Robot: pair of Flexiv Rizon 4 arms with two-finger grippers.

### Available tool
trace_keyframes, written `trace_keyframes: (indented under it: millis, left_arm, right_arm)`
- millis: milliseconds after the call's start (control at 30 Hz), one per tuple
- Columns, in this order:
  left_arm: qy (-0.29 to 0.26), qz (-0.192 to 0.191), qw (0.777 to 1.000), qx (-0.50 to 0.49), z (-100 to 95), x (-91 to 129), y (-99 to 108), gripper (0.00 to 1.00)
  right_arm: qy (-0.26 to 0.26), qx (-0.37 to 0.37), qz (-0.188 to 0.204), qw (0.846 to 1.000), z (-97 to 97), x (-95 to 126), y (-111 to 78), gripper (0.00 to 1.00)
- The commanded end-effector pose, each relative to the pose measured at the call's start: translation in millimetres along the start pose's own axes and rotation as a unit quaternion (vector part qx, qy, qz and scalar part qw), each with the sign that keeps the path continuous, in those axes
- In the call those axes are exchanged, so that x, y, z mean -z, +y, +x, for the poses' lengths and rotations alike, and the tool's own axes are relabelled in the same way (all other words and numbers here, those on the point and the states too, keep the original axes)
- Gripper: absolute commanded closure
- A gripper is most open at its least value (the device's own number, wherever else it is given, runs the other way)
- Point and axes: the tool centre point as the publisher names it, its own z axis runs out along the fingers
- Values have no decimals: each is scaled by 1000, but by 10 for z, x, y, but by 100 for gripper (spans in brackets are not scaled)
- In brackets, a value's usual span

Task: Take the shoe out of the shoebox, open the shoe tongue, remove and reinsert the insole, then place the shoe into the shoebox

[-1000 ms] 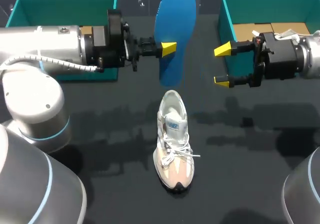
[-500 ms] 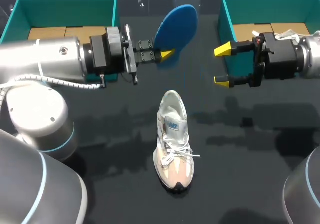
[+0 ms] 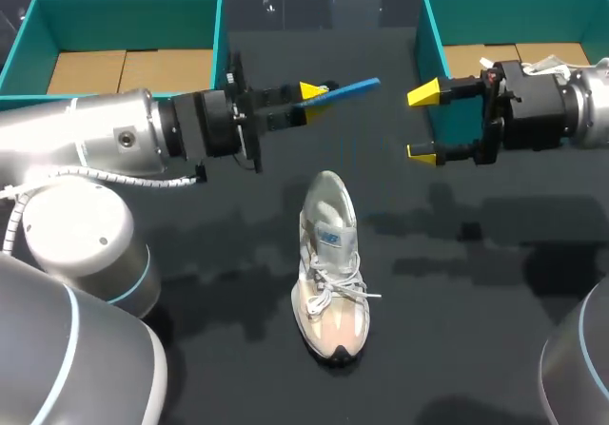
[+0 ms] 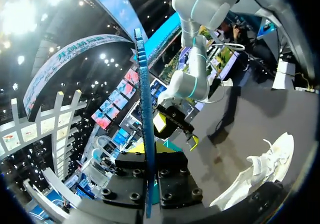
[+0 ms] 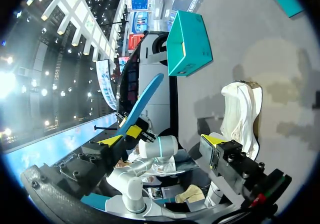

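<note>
A white and beige shoe (image 3: 330, 263) lies on the black table, toe toward me; it also shows in the left wrist view (image 4: 260, 169) and in the right wrist view (image 5: 240, 114). My left gripper (image 3: 309, 92) is shut on the blue insole (image 3: 350, 87), held above the table behind the shoe and seen edge-on. In the left wrist view the insole (image 4: 144, 103) stands as a thin blue strip between the fingers. My right gripper (image 3: 423, 123) is open and holds nothing, just right of the insole's tip. Ahead of it in the right wrist view are the insole (image 5: 142, 101) and the left gripper (image 5: 134, 130).
A teal shoebox (image 3: 124, 11) with a cardboard floor stands at the back left, partly behind my left arm. A second teal shoebox (image 3: 447, 26) at the back right holds cardboard and white paper (image 3: 550, 64). Black tabletop (image 3: 476, 301) surrounds the shoe.
My left wrist has turned, bringing the insole from upright and face-on to flat and edge-on, pointing right. The left arm shifted slightly. The right arm and the shoe stayed put.
</note>
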Motion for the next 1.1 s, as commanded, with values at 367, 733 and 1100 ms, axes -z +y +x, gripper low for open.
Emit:
trace_keyframes:
  millis: [367,733,1100]
  left_arm:
    - [-11,42,943,-329,55,-30,89,100]
    - [26,39,927,-371,-17,-138,371,100]
    - [44,50,934,-351,61,-249,453,100]
  right_arm:
    - [-1,0,-1,1000,-1,-13,-7,0]
    - [-27,21,8,999,64,-67,-16,0]
    - [-33,54,14,998,27,-247,-39,0]
